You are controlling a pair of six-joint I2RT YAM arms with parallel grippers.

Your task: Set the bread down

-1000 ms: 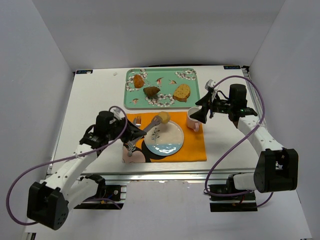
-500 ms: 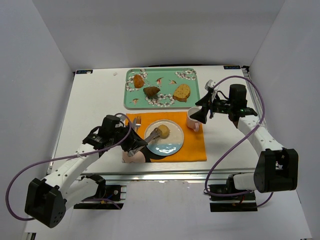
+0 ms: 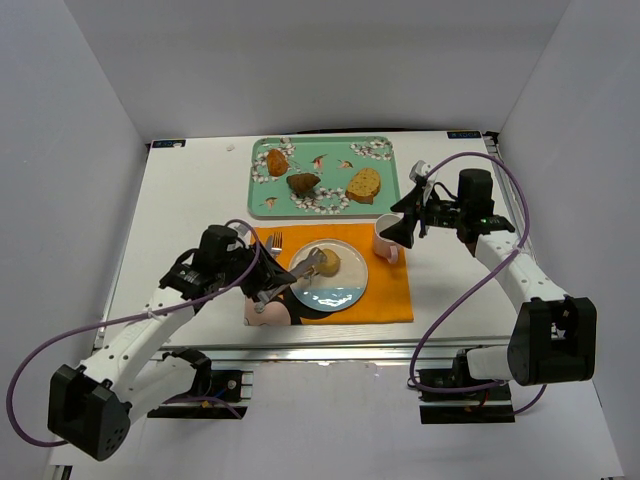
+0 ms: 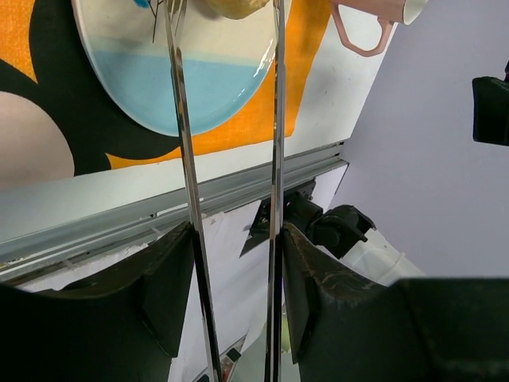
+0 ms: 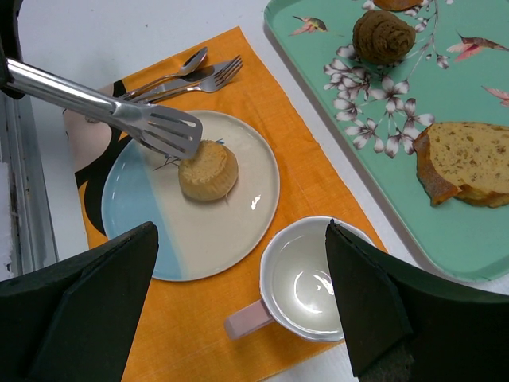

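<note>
A small round bread (image 3: pixel 329 262) lies on the blue and cream plate (image 3: pixel 340 290); it also shows in the right wrist view (image 5: pixel 207 169). My left gripper (image 3: pixel 262 290) is part open around metal tongs (image 3: pixel 297 276), whose arms (image 4: pixel 181 119) run up to the bread (image 4: pixel 235 6) at the frame's top edge. In the right wrist view the tongs' tip (image 5: pixel 159 131) rests against the bread's left side. My right gripper (image 3: pixel 405 226) is open and empty, hovering over the pink mug (image 5: pixel 314 282).
The plate sits on an orange placemat (image 3: pixel 385 290) with a fork (image 5: pixel 195 79) and a spoon (image 5: pixel 179 68) at its far left. A green tray (image 3: pixel 385 185) behind holds three more pieces of bread. The table's metal front edge (image 4: pixel 159 215) runs close below the mat.
My left arm has drawn back and lowered the tongs, bringing the bread from above the plate's far rim down onto the plate. The right arm has not moved.
</note>
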